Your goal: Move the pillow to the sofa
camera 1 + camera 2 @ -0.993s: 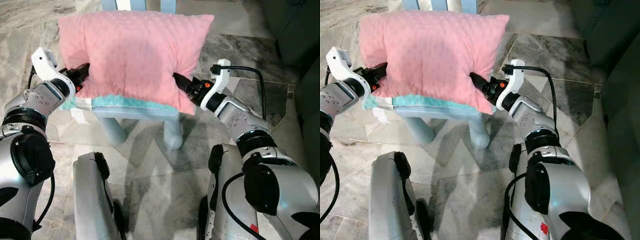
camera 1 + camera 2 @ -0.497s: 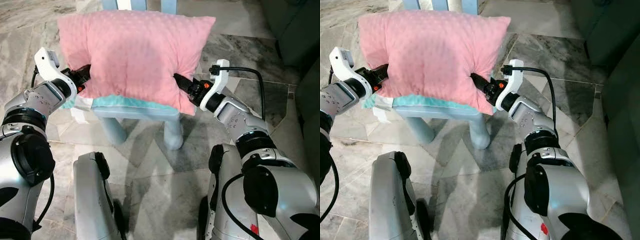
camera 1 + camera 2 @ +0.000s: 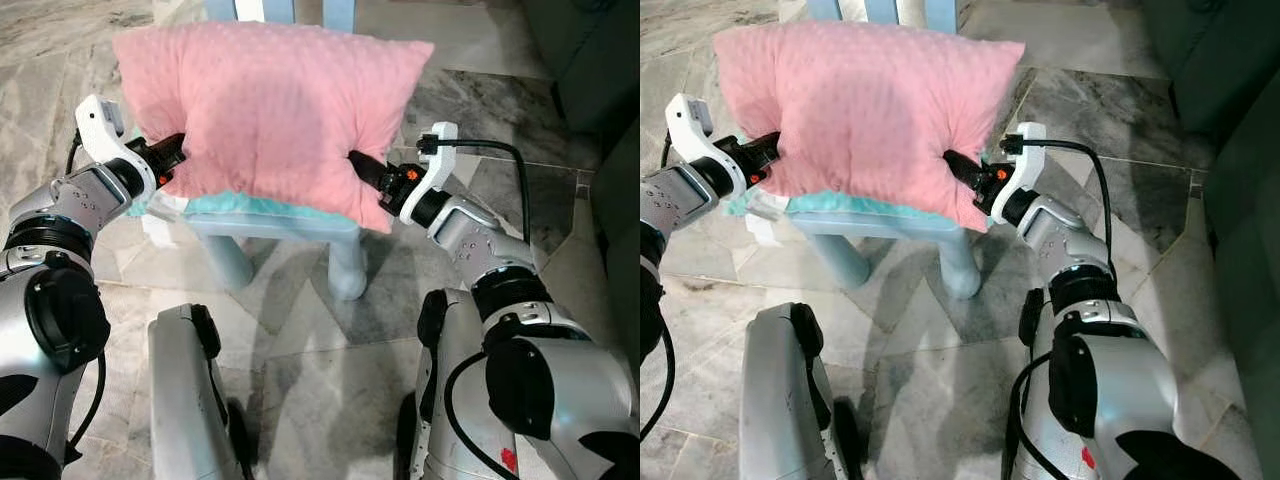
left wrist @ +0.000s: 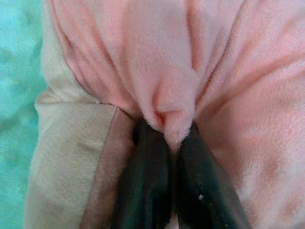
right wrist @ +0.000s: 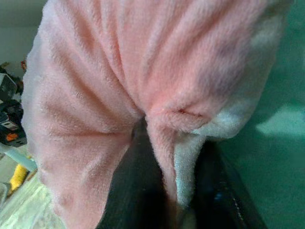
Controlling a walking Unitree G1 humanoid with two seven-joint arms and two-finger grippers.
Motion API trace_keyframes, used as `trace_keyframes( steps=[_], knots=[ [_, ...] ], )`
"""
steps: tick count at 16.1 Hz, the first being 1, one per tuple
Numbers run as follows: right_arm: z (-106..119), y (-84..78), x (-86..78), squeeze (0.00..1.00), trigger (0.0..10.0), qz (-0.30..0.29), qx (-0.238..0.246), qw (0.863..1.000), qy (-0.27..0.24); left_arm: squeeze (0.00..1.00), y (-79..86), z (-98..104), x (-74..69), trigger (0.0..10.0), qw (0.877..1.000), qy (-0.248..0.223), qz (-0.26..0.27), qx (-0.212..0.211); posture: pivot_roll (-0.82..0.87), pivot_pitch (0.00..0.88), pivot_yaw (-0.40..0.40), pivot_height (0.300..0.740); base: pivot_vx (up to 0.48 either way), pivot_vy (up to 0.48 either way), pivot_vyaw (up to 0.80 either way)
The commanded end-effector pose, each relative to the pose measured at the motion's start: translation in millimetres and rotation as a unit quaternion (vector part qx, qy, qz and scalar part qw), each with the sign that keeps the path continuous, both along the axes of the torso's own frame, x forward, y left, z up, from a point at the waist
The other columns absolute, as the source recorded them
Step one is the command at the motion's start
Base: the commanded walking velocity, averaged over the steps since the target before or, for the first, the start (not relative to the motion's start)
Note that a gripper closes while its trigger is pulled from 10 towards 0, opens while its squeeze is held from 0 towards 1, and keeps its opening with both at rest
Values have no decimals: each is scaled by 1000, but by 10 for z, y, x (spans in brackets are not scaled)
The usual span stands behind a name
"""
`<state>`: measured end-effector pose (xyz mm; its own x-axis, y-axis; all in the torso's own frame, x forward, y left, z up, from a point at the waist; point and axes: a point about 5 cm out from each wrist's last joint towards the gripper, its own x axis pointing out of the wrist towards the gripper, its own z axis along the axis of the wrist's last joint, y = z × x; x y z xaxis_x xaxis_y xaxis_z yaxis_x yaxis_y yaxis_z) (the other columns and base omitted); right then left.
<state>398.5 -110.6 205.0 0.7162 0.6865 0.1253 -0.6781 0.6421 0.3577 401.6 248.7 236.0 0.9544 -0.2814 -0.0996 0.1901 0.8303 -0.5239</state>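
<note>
pillow (image 3: 270,105) still on the chair — both end effectors clamped

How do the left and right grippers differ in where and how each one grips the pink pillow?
The left gripper pinches the pink pillow at its left edge; the right gripper bites in at the right edge, near the lower corner. In the left wrist view the left's fingers sit nearly together on a thin fold; in the right wrist view the right's fingers stand wider around a thicker fold. Both are shut on fabric.
</note>
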Motion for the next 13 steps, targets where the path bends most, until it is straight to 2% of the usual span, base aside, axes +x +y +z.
trace_keyframes(
  steps=[1, 2, 3, 4, 5, 6, 7, 8, 9, 11, 13],
  knots=[
    [-44, 73, -18, 0, 0, 5, -18, 1000, -3, 0, 27, -45, -14, 0, 1000, 1, 1, 20, -80, 290, 75, 373, 0, 0, 0],
    [-4, 69, -39, 0, 0, 18, -35, 999, -29, 0, 24, -106, -15, 0, 998, 0, 1, 67, -73, 264, 70, 373, 0, 0, 0],
    [7, 69, -39, 0, 0, 16, -46, 998, -41, 0, 13, -156, -21, 0, 996, 2, -4, 85, -74, 255, 68, 373, 0, 0, 0],
    [49, 62, -42, 0, 0, 9, -52, 997, -56, 0, 18, -210, -32, 0, 998, -5, 4, 63, -79, 228, 63, 373, 0, 0, 0],
    [90, 45, -46, 0, 0, -4, -61, 995, -75, 0, 34, -249, -42, 0, 997, -18, 10, 78, -81, 207, 59, 373, 0, 0, 0],
    [124, 41, -68, 0, 0, -14, -76, 991, -106, 0, 6, -287, -44, 0, 992, -50, 11, 113, -74, 167, 51, 373, 0, 0, 0],
    [151, 81, -131, 0, 0, -5, -101, 984, -144, 0, -13, -307, -48, 0, 988, -80, 28, 126, -74, 143, 47, 373, 0, 0, 0],
    [145, 85, -134, 0, 0, -6, -108, 983, -152, 0, -29, -319, -43, 0, 989, -84, 39, 115, -75, 120, 44, 373, 0, 0, 0],
    [160, 73, -148, 0, 0, -19, -99, 983, -154, 0, -64, -315, -50, 0, 981, -115, 45, 150, -76, 88, 39, 373, 0, 0, 0],
    [158, 13, -203, 0, 0, -56, -110, 976, -178, 0, -133, -287, -65, 0, 970, -164, 73, 167, -85, 13, 37, 373, 0, 0, 0],
    [141, -40, -237, 0, 0, -74, -119, 972, -188, 0, -160, -223, -71, 0, 961, -196, 97, 172, -92, 0, 36, 373, 0, 0, 0]
  ],
)
